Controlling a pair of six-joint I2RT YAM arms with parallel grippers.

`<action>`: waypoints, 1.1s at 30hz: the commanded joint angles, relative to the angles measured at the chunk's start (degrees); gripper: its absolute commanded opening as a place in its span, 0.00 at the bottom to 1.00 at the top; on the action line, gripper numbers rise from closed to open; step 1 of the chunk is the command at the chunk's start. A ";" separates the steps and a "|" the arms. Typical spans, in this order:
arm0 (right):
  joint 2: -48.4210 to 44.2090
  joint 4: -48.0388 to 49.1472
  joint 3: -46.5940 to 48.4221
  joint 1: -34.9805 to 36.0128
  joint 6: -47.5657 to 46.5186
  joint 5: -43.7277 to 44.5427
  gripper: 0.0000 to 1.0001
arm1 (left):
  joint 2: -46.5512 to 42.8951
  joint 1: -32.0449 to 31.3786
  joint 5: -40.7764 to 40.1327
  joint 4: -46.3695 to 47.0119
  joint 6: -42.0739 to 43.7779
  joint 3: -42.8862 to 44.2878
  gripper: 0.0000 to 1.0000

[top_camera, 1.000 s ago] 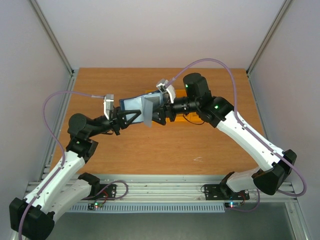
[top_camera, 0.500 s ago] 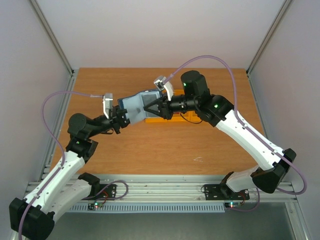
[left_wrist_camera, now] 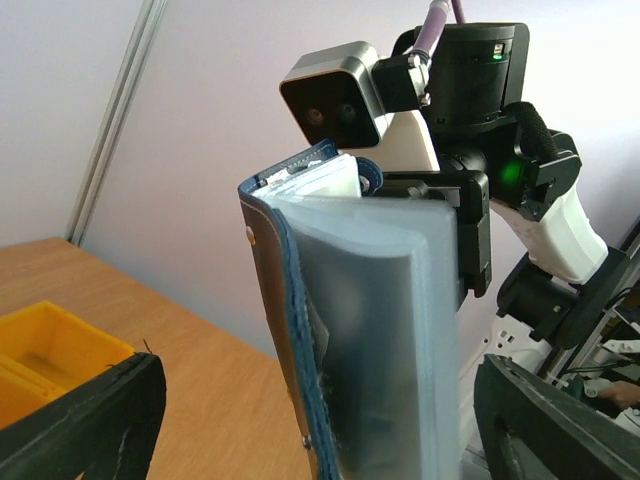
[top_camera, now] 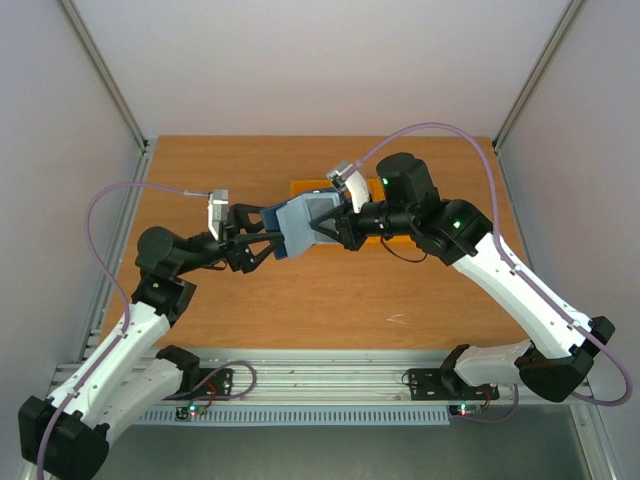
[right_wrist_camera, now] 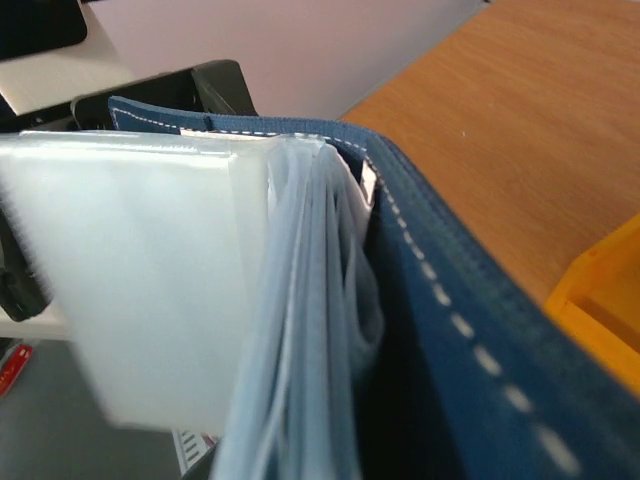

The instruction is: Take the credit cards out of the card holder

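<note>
Surface (top_camera: 420, 300) carries bin (top_camera: 305, 186) at back. Holder (top_camera: 300, 220) aloft over middle, open, between both arms. Right tool (top_camera: 335, 226) pinching holder's edge. Left tool (top_camera: 266, 236) spread, straddling other end. Sleeves (left_wrist_camera: 370, 330) fanned; cards not discernible. Judgement: holder open, no card out, all extraction left.

Bright, even, diffuse light falls from above on the orange-brown wooden surface (top_camera: 300, 300), leaving only faint, soft-edged shadows. In the right wrist view the clear plastic sleeves (right_wrist_camera: 130, 270) of the dark navy folding card holder (right_wrist_camera: 470, 330) bleach to white and blur, close to the lens. In the left wrist view the left tool (left_wrist_camera: 320, 420) shows its black fingers (left_wrist_camera: 80, 420) out of focus in the bottom corners.
</note>
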 commanded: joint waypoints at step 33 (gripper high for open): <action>-10.69 9.64 -9.94 -8.44 5.57 -10.24 0.62 | 0.94 -0.45 -12.96 -7.01 -6.40 -1.79 0.00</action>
